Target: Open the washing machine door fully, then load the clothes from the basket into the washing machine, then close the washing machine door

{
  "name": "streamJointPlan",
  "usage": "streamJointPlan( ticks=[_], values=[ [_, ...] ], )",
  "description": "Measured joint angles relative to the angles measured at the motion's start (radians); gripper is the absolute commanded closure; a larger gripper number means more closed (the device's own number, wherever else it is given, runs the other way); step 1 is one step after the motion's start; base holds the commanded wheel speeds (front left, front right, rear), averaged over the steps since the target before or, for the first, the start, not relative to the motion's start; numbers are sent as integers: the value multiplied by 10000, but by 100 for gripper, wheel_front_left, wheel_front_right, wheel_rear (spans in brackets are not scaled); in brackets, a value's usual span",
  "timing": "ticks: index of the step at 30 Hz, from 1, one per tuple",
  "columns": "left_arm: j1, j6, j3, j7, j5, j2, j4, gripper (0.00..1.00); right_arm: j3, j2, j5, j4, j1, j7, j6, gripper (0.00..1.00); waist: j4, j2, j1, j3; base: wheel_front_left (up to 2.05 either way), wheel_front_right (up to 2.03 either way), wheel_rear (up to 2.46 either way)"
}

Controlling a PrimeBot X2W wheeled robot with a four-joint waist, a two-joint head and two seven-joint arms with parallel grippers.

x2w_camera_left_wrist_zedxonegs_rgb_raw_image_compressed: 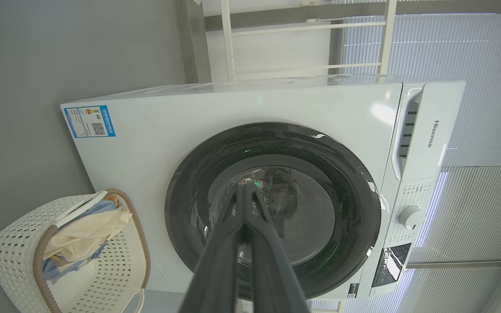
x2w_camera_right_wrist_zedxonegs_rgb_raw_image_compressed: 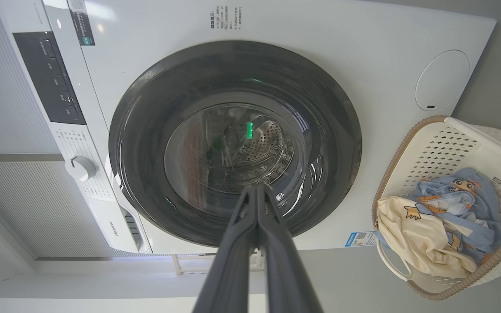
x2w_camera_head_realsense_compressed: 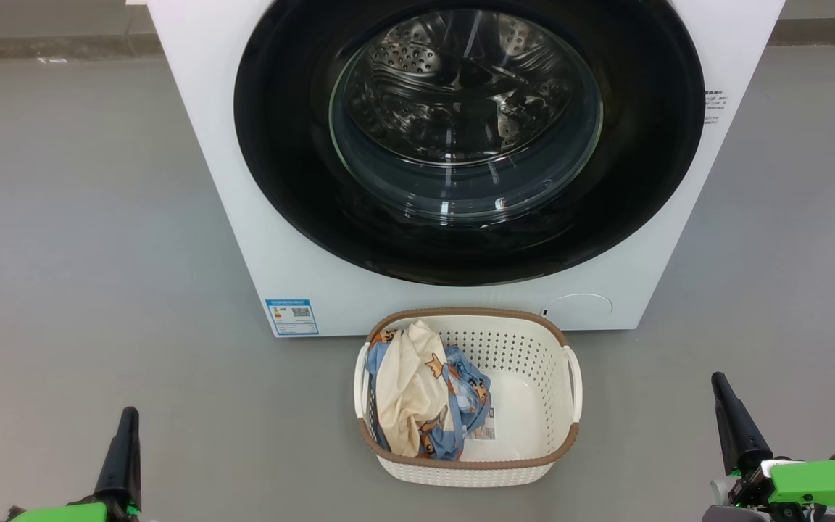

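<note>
Standing here, I see the left gripper (x2w_camera_head_realsense_compressed: 129, 419) and the right gripper (x2w_camera_head_realsense_compressed: 719, 383) low and well apart. Each has its two dark fingers pressed together and nothing between them. The head view takes in both at once. The basket (x2w_camera_head_realsense_compressed: 470, 314) sits on the grey floor (x2w_camera_head_realsense_compressed: 84, 217) between them and a little ahead of their tips. The washing machine (x2w_camera_head_realsense_compressed: 301, 275) stands just beyond the basket. Each wrist view looks along its own shut fingers straight at the washing machine door (x2w_camera_head_realsense_compressed: 280, 145), and these views add the machine's control end. There I can see one round dial (x2w_camera_left_wrist_zedxonegs_rgb_raw_image_compressed: 411, 216) and one dark panel (x2w_camera_right_wrist_zedxonegs_rgb_raw_image_compressed: 46, 78). The door lies flat against the white front. Its rim is wide, black and glossy, and steel drum holes show through the clear bowl at its centre. The basket is cream-white and perforated with a brown rim. It lies off to the side of each gripper in that gripper's wrist view. The clothes (x2w_camera_head_realsense_compressed: 417, 391) are heaped at the basket end nearer the left gripper, and the other end shows bare floor with a sticker. By my count there is one machine, one door, one basket and two garments. One garment is cream-yellow and the other is light blue with orange-brown figures. There is also one blue label (x2w_camera_head_realsense_compressed: 291, 317) and one round flap (x2w_camera_head_realsense_compressed: 577, 306) low on the front.
</note>
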Motion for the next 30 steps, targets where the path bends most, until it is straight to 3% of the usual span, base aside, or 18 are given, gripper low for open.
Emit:
streamJointPlan(
  ticks=[10,11,12,13,14,15,24,30],
  values=[
    [0,0,15,25,0,-6,2,100,-44,4,0,2,0,0,0,100,0,0,0,0,0,0,0],
    [20,0,4,23,-2,-13,46,0,-44,6,2,46,26,-2,2,0,0,0,0,-1,0,0,0],
    [69,0,-8,23,-2,-38,150,0,-44,17,2,153,91,-2,2,0,0,0,0,-1,0,0,0],
    [151,0,-13,23,-2,-84,268,100,-48,36,2,305,164,-2,2,100,-1,0,0,-1,0,0,0],
    [262,0,-17,23,-2,-151,370,100,-46,58,2,412,267,-2,2,100,-1,0,0,-1,0,0,0],
    [368,2,-23,23,-2,-221,472,0,-48,84,2,529,357,-2,2,0,-1,0,0,1,0,0,0],
    [484,2,-113,-178,215,-207,374,0,-21,140,-130,589,478,-226,2,0,31,0,1,-4,0,0,0],
    [484,2,-217,-343,780,-140,247,0,65,140,-842,535,478,-384,2,0,53,0,1,15,0,0,0]
  ],
)
